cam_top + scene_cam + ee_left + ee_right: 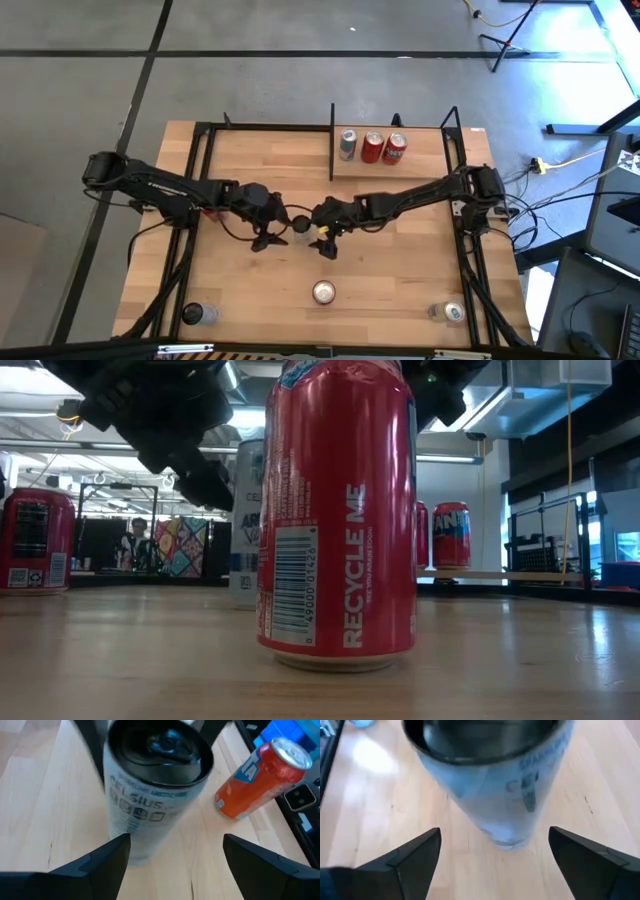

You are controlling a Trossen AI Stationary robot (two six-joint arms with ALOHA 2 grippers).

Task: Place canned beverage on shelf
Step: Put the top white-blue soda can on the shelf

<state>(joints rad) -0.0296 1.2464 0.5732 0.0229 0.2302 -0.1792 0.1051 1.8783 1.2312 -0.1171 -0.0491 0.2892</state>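
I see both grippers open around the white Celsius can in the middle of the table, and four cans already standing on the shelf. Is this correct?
Not quite: the high view shows three cans on the shelf, one silver and two red, not four. The rest holds: the left gripper and right gripper are both open around the white Celsius can mid-table.

A black tripod (508, 38) stands on the grey floor at the upper right of the high view. A yellow cable (572, 159) runs at the right edge.
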